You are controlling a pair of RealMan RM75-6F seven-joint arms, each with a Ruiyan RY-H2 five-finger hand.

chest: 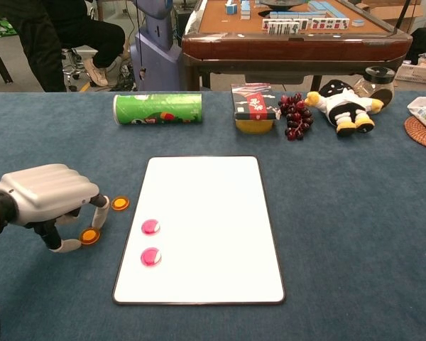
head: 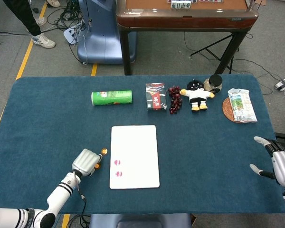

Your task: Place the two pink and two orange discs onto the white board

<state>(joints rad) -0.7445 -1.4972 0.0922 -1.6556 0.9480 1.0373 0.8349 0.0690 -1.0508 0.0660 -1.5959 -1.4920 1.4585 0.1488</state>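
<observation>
Orange discs [chest: 120, 203] [chest: 89, 236] are lying left of the board [chest: 213, 213], the nearer one at the fingertips of the left hand [chest: 46, 199]. Right hand [head: 280, 161] is held spread at the far right.

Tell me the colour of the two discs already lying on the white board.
Pink discs, clearest in the chest view.

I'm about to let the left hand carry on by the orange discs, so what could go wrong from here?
1. The left hand is at the nearer orange disc, which lies flat on the cloth; fingertips may slip or push it away.
2. The other orange disc lies close by and could get knocked.
3. The pink discs sit near the left edge of the white board; placing beside them may nudge them.
</observation>
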